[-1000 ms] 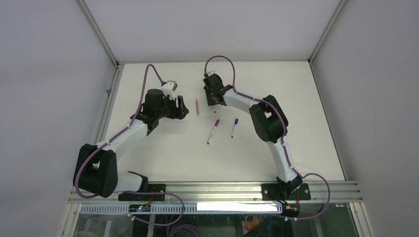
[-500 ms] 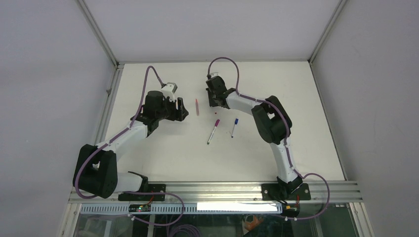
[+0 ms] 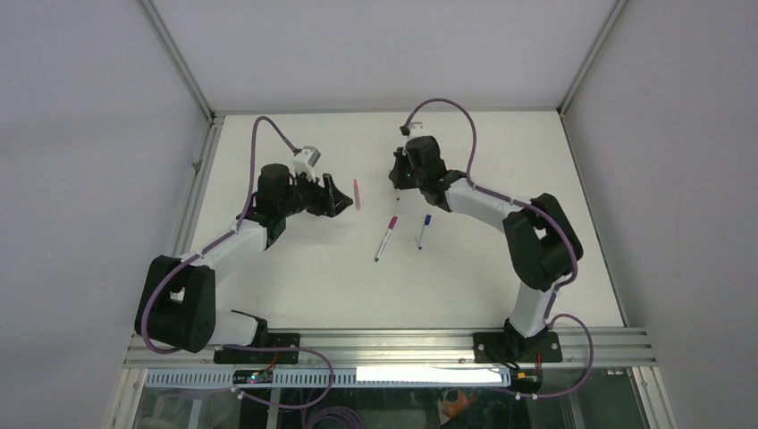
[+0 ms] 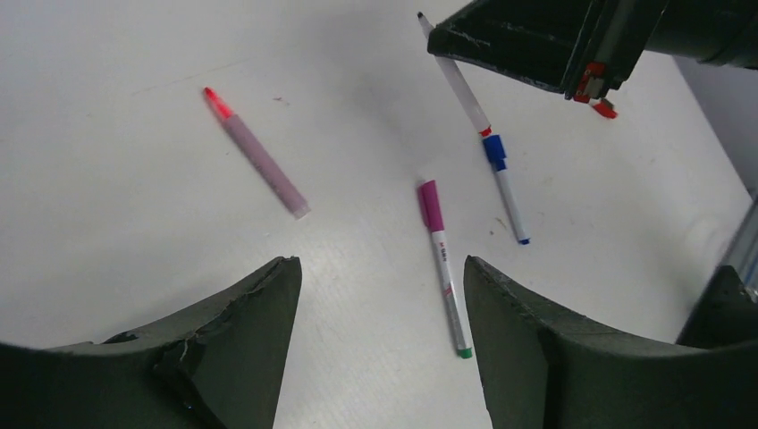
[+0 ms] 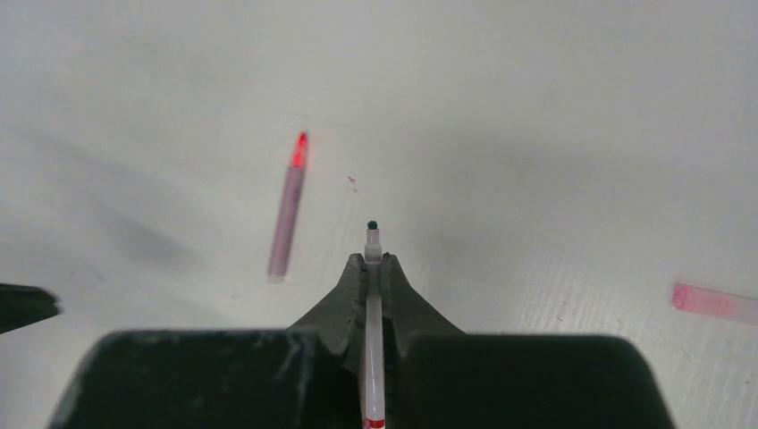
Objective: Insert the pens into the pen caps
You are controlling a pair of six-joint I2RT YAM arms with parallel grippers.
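Note:
My right gripper [image 5: 374, 259] is shut on a white pen [image 5: 373, 304], whose dark tip pokes out past the fingertips; in the left wrist view this pen [image 4: 458, 79] hangs tilted above the table. A pinkish pen [image 3: 357, 193] with a red tip lies uncapped just right of my left gripper [image 3: 336, 196], which is open with nothing between its fingers [image 4: 268, 304]. Nearer the front lie a white pen with a magenta cap [image 4: 431, 204] and another with a blue cap [image 4: 494, 150]. A loose pale pink cap [image 5: 713, 302] lies at the right of the right wrist view.
The white table [image 3: 295, 277] is boxed in by grey walls and metal frame rails [image 3: 201, 170]. The right arm's elbow [image 3: 541, 241] stands over the table's right side. Both grippers work close together near the back middle.
My right gripper has closed on the white pen and shifted right and up with it. My left gripper has turned toward the pinkish pen and opened slightly wider.

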